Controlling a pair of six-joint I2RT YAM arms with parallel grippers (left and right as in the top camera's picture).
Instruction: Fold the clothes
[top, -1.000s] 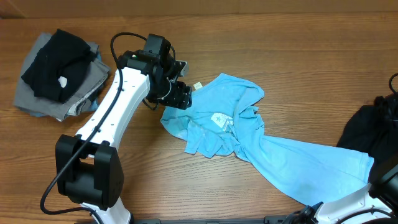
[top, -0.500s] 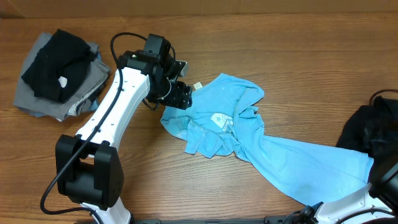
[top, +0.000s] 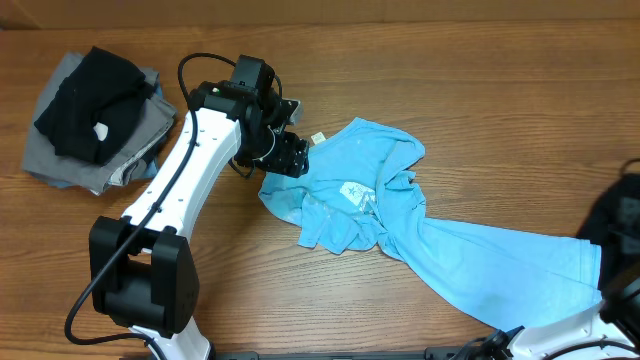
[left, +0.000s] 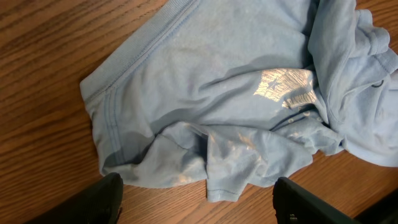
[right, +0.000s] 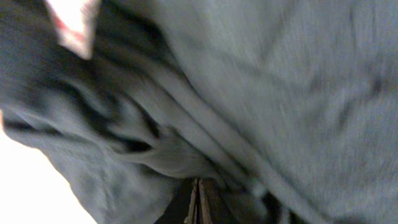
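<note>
The light blue T-shirt (top: 400, 215) lies crumpled at the centre of the surface (top: 480, 90), trailing toward 4 o'clock, where the arm hides its end. The left hand (top: 290, 155) hovers at its 10 o'clock edge, spread wide and empty; only the dark fingers (left: 102, 200) show, cut off. A pile of grey and black clothes (top: 95, 120) sits at 10 o'clock. A black garment (top: 620, 215) at 3 o'clock is cropped. The right hand (right: 199, 200) is closed on top of blurred dark cloth; whether it pinches any is unclear.
</note>
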